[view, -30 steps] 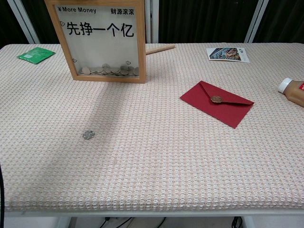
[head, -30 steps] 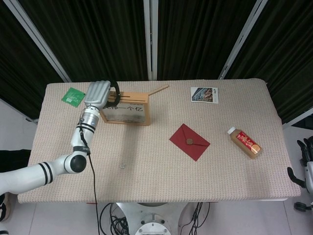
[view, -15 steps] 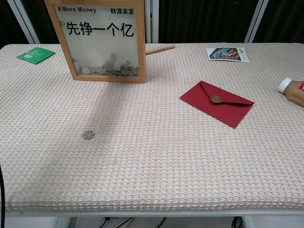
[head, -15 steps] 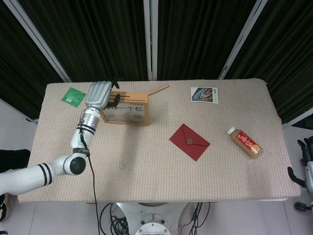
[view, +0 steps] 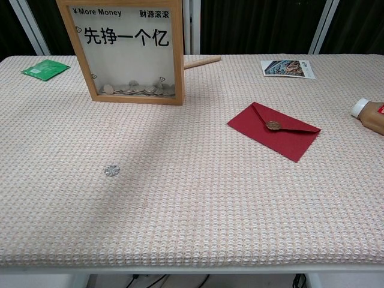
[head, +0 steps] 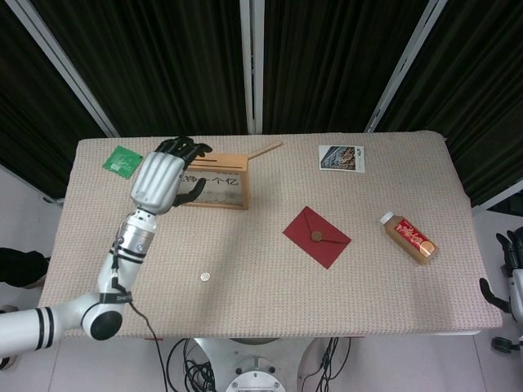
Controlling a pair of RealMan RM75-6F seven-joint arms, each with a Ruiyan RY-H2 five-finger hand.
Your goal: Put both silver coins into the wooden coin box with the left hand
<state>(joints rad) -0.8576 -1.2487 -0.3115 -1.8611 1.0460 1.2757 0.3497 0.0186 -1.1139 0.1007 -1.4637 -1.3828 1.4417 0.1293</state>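
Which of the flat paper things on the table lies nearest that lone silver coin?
The red envelope, mid-table right of the silver coin. The green packet and the printed photo card lie at the far edge.

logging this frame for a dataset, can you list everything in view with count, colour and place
coin box: 1, wood frame with clear front, far left of table, coins piled inside
loose coin: 1, silver, on cloth nearer than the box
envelope: 1, red, centre right
bottle: 1, brown with red label, lying at right
green packet: 1, far left corner
photo card: 1, far right
wooden stick: 1, behind box
left hand: fingers spread, empty, by the box
right hand: off table at right edge
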